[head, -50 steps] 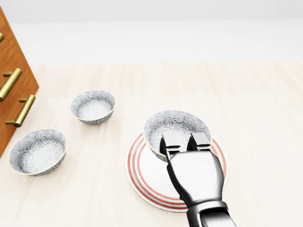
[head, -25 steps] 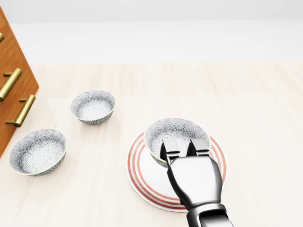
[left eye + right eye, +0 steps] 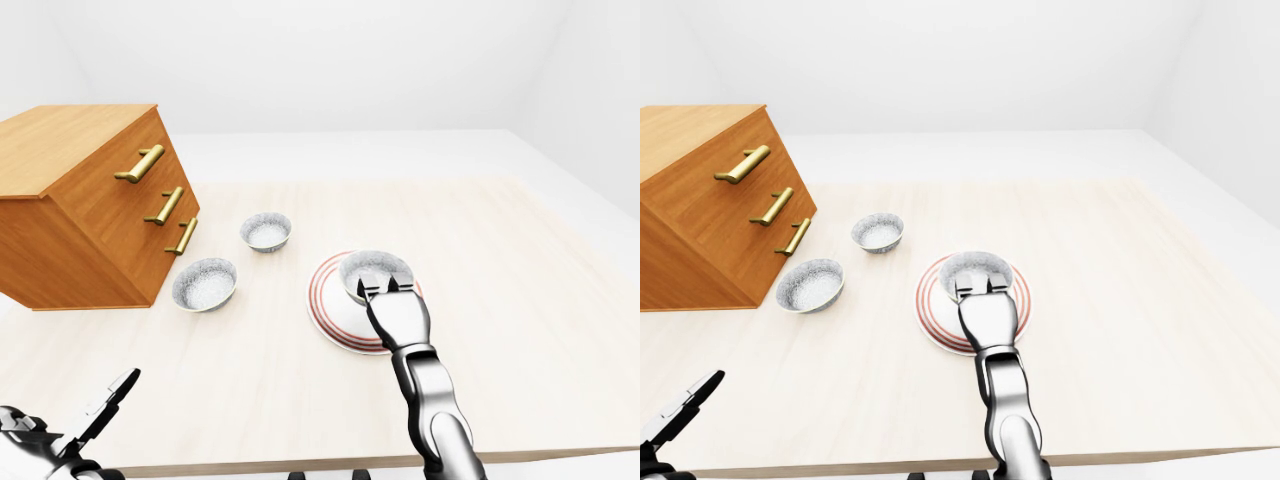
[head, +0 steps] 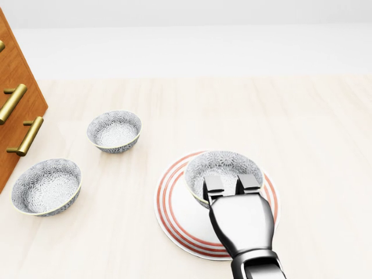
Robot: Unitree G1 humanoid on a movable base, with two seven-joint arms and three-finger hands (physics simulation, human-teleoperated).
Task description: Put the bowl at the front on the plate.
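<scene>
At the near rim of the bowl (image 4: 225, 171), the right hand (image 4: 231, 187) is seen with its fingers (image 4: 213, 186) clamped over the edge, grasping it. Beyond the fingertips the bowl lies straight ahead, set over the far half of the red-ringed plate (image 4: 174, 218). A continued hold on the rim over the plate is judged next. Low at the left-eye view's left, the left hand (image 3: 70, 425) hangs released, well apart.

Right hand (image 4: 232, 192): glossy silver-grey metal shell w/ broad smooth back, black trim along edges. Fingers (image 4: 213, 186) short, blocky, pale grey tops, black sides. Wrist narrows to a dark, shiny chrome-and-black jointed forearm, segmented w/ rounded links. Left hand (image 3: 85, 420): black body w/ white-grey panels, thin black pointed fingers, seen at left-eye view's bottom left corner.
</scene>
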